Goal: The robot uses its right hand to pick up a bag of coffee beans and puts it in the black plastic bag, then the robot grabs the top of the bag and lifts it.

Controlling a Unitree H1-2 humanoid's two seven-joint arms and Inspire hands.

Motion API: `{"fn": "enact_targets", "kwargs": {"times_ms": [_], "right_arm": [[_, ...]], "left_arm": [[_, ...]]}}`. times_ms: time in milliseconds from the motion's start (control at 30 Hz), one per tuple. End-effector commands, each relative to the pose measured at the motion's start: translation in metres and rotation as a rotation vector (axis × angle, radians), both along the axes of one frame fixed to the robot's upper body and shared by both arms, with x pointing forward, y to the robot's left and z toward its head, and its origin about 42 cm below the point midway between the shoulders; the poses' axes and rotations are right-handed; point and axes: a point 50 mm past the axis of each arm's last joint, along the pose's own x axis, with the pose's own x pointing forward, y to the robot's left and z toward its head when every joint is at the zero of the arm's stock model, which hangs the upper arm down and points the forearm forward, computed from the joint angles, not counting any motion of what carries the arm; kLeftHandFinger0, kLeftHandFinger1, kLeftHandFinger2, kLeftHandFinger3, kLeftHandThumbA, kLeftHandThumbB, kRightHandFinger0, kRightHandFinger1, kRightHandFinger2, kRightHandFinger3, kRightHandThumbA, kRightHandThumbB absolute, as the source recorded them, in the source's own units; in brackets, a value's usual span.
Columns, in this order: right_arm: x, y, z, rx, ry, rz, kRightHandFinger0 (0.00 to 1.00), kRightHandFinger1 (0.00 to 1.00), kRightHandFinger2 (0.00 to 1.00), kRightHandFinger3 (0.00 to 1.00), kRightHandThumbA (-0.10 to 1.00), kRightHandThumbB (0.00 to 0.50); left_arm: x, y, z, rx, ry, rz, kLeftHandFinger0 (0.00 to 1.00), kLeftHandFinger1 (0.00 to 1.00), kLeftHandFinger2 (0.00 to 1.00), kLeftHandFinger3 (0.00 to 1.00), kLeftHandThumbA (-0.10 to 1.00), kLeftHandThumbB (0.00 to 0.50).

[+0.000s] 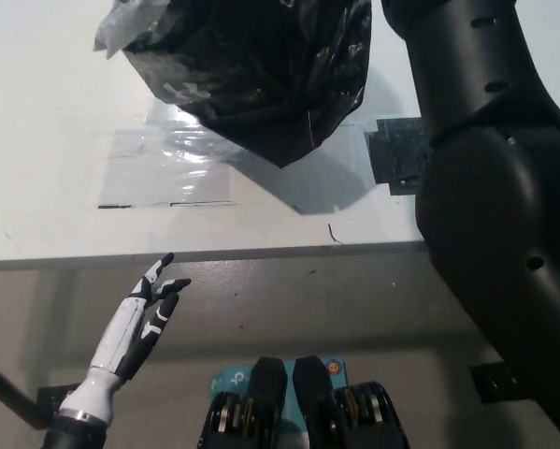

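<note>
The robot's white left hand rests at the near left, below the table edge, holding nothing with fingers apart. Farther in, a crinkled glossy black plastic bag hangs above the pale white table, its pointed bottom casting a shadow. At right, the bulky black right arm reaches up out of frame; its hand cannot be seen.

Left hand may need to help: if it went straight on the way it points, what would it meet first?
Probably the table's front edge, which lies just beyond the open left hand; relative height is unclear.
</note>
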Motion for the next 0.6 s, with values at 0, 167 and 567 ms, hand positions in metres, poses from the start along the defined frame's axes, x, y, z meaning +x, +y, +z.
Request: {"fn": "enact_targets", "kwargs": {"times_ms": [0,167,567], "right_arm": [[-0.046,0.036,0.106,0.078,-0.238,0.075,0.0,0.33,0.72,1.0,-0.08,0.0],[-0.05,0.07,0.089,0.066,-0.222,0.139,0.0,0.28,0.7,0.97,-0.06,0.0],[-0.063,0.119,0.07,0.028,-0.203,0.217,0.0,0.08,0.56,0.72,-0.02,0.001]], "left_arm": [[0.0,-0.003,0.009,0.036,-0.063,-0.042,0.91,0.82,0.77,1.0,1.0,0.14],[-0.011,0.0,0.0,0.028,-0.055,-0.029,0.9,0.81,0.76,1.0,1.0,0.145],[-0.031,0.007,-0.007,0.008,-0.018,0.033,0.91,0.81,0.73,1.0,1.0,0.134]]}}
